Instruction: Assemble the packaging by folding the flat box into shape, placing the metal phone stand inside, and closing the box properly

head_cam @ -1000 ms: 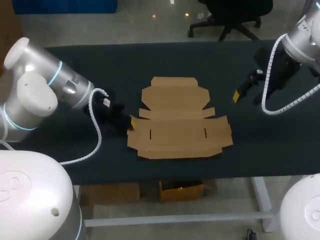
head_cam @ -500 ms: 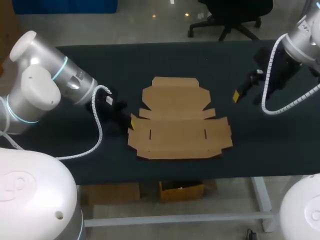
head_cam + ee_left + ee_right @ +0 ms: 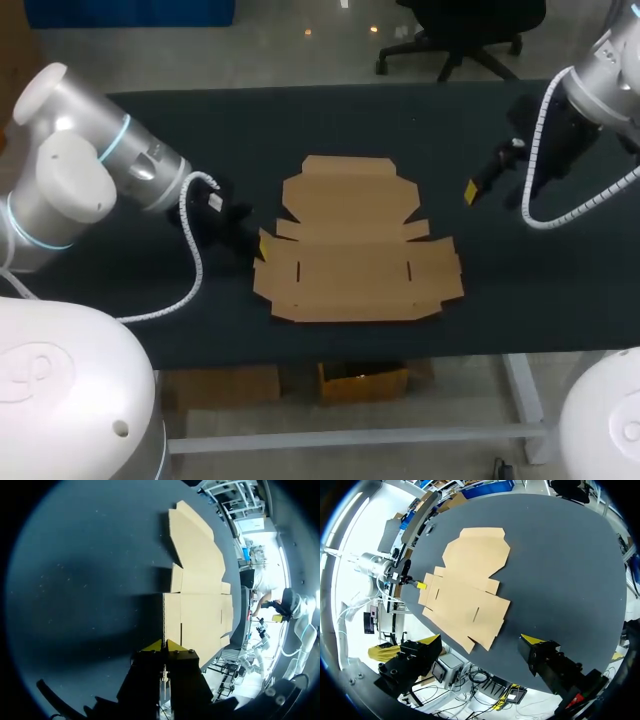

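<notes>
The flat brown cardboard box (image 3: 355,245) lies unfolded in the middle of the dark table, lid panel on the far side. My left gripper (image 3: 263,241) sits low at the box's left edge, its yellow tips pressed together on the edge of the left side flap (image 3: 172,615). In the left wrist view the left gripper (image 3: 164,645) shows that flap's edge running straight into the seam between its tips. My right gripper (image 3: 470,192) hangs open above the table to the right of the box, holding nothing. The right wrist view looks down on the box (image 3: 470,587) from that open right gripper (image 3: 482,641). A small metal object, likely the phone stand, lies at the table's far left corner.
The dark table (image 3: 130,130) stretches bare to the right and far side of the box. Its front edge (image 3: 400,350) runs close below the box. My left arm's cable (image 3: 190,250) loops over the table beside the left gripper.
My left gripper's fingers have come together at the box's left flap, and the left arm's elbow has shifted. The box lies where it was. The right arm has not moved.
</notes>
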`<state>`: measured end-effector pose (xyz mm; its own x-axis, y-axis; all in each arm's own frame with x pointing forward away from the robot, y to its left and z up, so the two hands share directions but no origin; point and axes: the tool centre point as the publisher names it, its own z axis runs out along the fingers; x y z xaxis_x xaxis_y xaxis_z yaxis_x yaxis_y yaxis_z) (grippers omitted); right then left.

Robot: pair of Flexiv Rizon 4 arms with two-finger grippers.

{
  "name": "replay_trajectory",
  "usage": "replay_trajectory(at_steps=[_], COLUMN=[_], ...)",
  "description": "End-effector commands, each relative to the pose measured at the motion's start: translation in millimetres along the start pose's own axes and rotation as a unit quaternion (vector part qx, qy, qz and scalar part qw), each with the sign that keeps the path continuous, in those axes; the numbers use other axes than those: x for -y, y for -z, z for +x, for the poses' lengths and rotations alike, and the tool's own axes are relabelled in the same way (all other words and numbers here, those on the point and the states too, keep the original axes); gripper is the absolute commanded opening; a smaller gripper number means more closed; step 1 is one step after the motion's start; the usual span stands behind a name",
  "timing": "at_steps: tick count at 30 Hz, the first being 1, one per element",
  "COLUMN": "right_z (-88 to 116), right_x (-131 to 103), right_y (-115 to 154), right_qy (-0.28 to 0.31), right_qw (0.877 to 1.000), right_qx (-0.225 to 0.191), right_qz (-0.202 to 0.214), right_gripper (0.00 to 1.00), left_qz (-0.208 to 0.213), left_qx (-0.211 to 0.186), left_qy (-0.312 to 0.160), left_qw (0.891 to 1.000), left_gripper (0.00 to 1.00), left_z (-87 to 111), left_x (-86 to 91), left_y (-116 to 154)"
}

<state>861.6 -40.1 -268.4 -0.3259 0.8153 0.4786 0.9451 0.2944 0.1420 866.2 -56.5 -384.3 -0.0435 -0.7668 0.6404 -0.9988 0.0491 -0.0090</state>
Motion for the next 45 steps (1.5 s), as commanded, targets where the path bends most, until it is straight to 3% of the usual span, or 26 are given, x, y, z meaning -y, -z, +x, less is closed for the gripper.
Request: replay_trajectory(at_steps=[1,4,7,10,24,34,36,39,40,41,42,45], right_z=[-0.1,-0.8,-1.4,-2.3,-0.9,-11.6,-11.4,-13.4,-13.2,-12.5,-12.4,-11.1], right_x=[-1.1,-1.6,-1.0,0.0,5.6,8.0,6.7,4.2,3.9,3.5,3.2,2.7], right_y=[0.2,-0.7,-1.3,-1.9,-0.8,-8.9,-9.4,-8.5,-8.0,-7.3,-6.7,-5.7], right_qy=[0.0,-0.001,-0.002,-0.006,-0.045,-0.065,-0.071,-0.077,-0.078,-0.078,-0.078,-0.085], right_qw=[1.0,1.0,1.0,1.0,0.998,0.996,0.995,0.995,0.995,0.995,0.995,0.994], right_qx=[-0.001,-0.002,-0.002,-0.002,0.022,0.01,0.007,0.001,0.0,0.0,-0.001,-0.006], right_qz=[0.001,0.001,0.001,0.0,-0.039,-0.065,-0.063,-0.063,-0.065,-0.066,-0.067,-0.068], right_gripper=[1.0,1.0,1.0,1.0,1.0,1.0,1.0,1.0,0.94,0.64,0.45,0.29], left_qz=[0.003,0.002,0.007,0.018,0.062,0.076,0.078,0.075,0.073,0.073,0.073,0.073], left_qx=[0.0,0.002,0.004,0.006,0.034,0.07,0.078,0.079,0.078,0.076,0.076,0.078], left_qy=[0.0,0.002,0.004,0.006,0.013,0.038,0.039,0.043,0.043,0.044,0.044,0.045], left_qw=[1.0,1.0,1.0,1.0,0.997,0.994,0.993,0.993,0.993,0.993,0.993,0.993], left_gripper=[0.0,0.0,0.4,1.0,1.0,0.99,0.76,0.23,0.12,0.0,0.0,0.0], left_z=[-0.7,-1.3,-1.0,-0.5,5.5,7.1,6.9,7.0,6.7,6.6,6.9,7.7], left_x=[-2.9,-2.1,-1.3,-0.4,11.3,27.3,31.7,38.3,39.9,41.1,41.1,42.6], left_y=[1.5,1.5,6.2,14.4,60.0,84.6,88.3,93.3,94.7,96.2,97.0,100.7])
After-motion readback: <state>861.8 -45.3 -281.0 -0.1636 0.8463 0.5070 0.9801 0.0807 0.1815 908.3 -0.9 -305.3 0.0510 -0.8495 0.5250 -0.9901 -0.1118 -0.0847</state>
